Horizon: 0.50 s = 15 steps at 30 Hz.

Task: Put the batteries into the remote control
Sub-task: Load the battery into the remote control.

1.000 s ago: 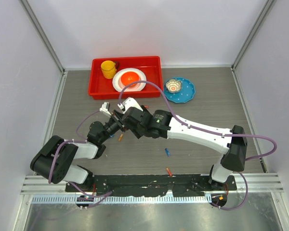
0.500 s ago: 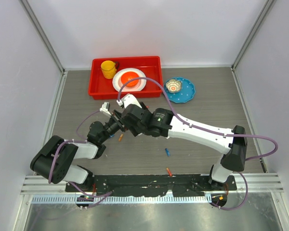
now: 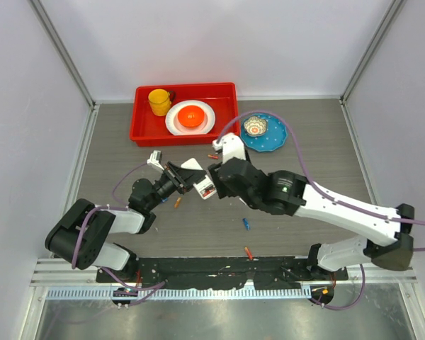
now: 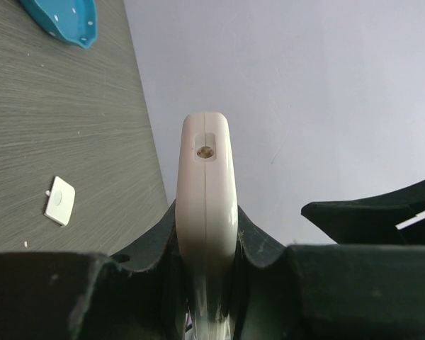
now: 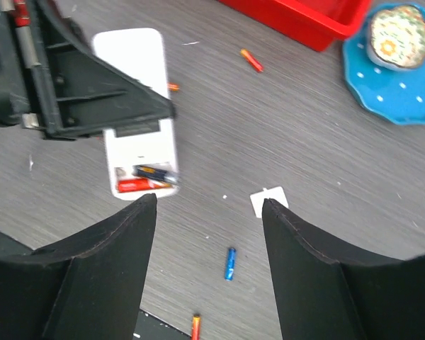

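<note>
Right pincer (image 5: 209, 205): drawn back rightward, jaws apart, empty. Left pincer (image 4: 206, 234): clamped on remote (image 5: 127, 53), probably light, stiff, slick; grip broad faces. Two batteries (image 5: 147, 178) past its tips, the dark one askew.

Bright, even light, soft shadows; the remote control (image 4: 206, 205) blurs at its near end.

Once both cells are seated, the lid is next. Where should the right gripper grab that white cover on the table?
Probably pinch two opposite edges of the white cover from straight above with the right gripper: it lies flat and thin, with no raised part showing.
</note>
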Each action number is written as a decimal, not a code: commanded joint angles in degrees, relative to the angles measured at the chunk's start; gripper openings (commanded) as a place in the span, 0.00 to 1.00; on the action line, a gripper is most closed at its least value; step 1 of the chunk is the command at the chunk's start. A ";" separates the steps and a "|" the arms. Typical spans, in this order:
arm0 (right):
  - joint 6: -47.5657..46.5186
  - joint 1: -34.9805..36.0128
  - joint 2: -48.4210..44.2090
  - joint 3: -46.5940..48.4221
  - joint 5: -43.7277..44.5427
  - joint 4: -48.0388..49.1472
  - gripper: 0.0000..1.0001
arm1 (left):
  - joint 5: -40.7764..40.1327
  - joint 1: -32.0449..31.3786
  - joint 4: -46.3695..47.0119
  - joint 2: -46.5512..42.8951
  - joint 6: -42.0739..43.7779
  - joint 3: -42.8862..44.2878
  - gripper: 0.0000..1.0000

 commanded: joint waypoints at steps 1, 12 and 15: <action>5.32 0.17 -4.93 -7.69 7.45 4.99 0.66 | 0.04 -0.27 14.99 -0.57 0.31 1.08 0.00; 6.38 0.00 -3.00 -10.70 11.58 6.92 0.66 | 0.65 -0.35 14.99 -0.31 -0.21 1.34 0.00; 6.29 -0.53 -2.47 -10.70 11.77 7.98 0.66 | 0.74 -0.27 14.99 -0.39 -0.21 1.17 0.00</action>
